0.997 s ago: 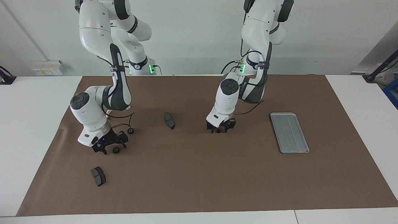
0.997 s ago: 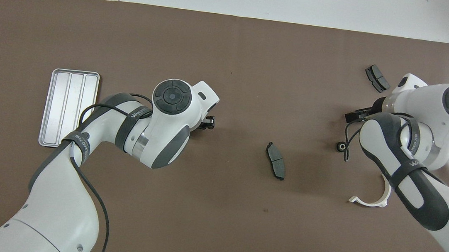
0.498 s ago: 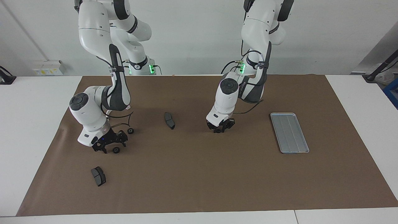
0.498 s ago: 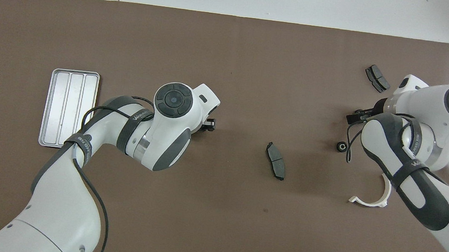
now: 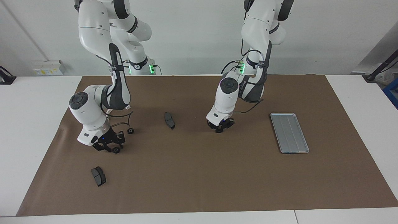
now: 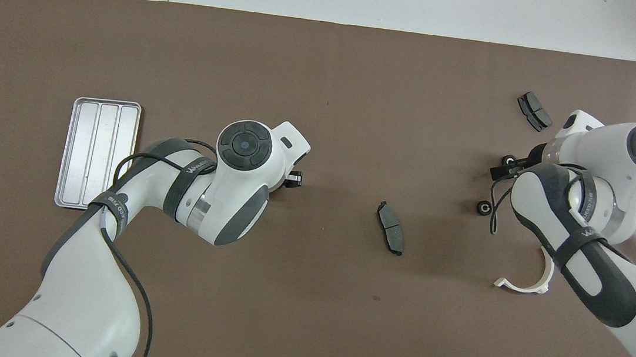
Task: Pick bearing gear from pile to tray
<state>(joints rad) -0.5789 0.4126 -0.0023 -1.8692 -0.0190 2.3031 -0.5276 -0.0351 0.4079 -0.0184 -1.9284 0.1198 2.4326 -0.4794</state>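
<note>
My left gripper (image 5: 219, 129) is down on the brown mat near the table's middle, shut on a tiny black bearing gear; in the overhead view only the gripper's tip (image 6: 294, 178) shows past the wrist. My right gripper (image 5: 111, 148) is low over the pile at the right arm's end, right against a second black gear (image 5: 116, 150) (image 6: 509, 161). A third gear (image 5: 131, 131) (image 6: 484, 208) lies loose a little nearer to the robots. The silver ridged tray (image 5: 289, 133) (image 6: 97, 153) sits bare at the left arm's end.
Two dark brake pads lie on the mat: one (image 5: 169, 120) (image 6: 389, 236) between the arms, one (image 5: 98, 176) (image 6: 534, 111) farther out than the right gripper. A white half-ring bracket (image 6: 523, 280) lies under the right arm.
The left gripper's fingers have closed onto the small gear that lay between them. The right gripper has begun to close beside its gear.
</note>
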